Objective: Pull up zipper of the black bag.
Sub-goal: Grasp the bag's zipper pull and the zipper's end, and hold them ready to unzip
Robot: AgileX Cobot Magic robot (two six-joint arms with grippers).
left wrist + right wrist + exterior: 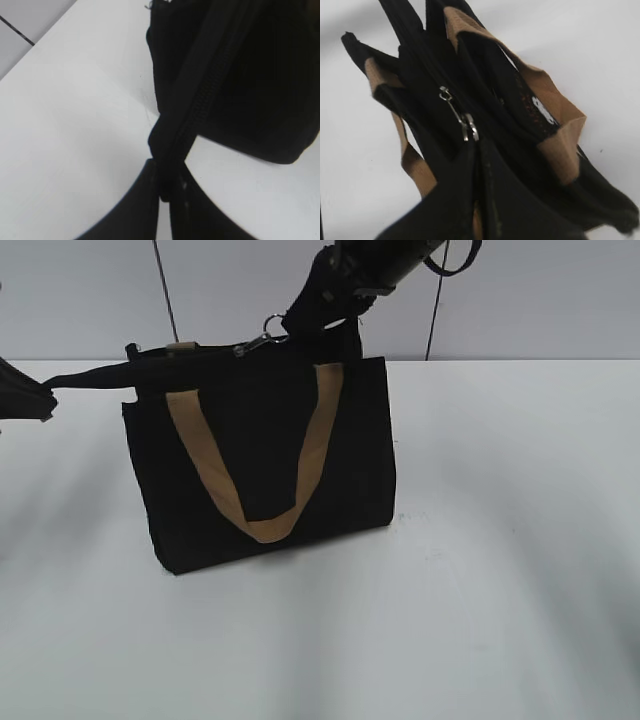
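At the left edge of the desk (520,570), the left gripper (40,400) was pinched shut on a black fabric tail that ran out sideways from the top left corner of the black bag (260,460). The left wrist view showed the same grip from close up: the two dark fingers (135,200) pressed together on the end of the zipper tape, with the zipper teeth running away from them along the bag's top.

The black bag stood upright near the middle of the desk's far edge, a little left of centre, its front panel facing the camera. One tan handle (250,490) hung down over that front in a loop.

Along the bag's top edge, right of centre, the zipper (262,337) showed as a silvery pull with a ring. The right gripper (325,305) came down from the upper right onto it. In the right wrist view its fingers (455,200) were closed together at the lower end of the metal pull (465,122), apparently clamping it, though the blur there leaves this uncertain.
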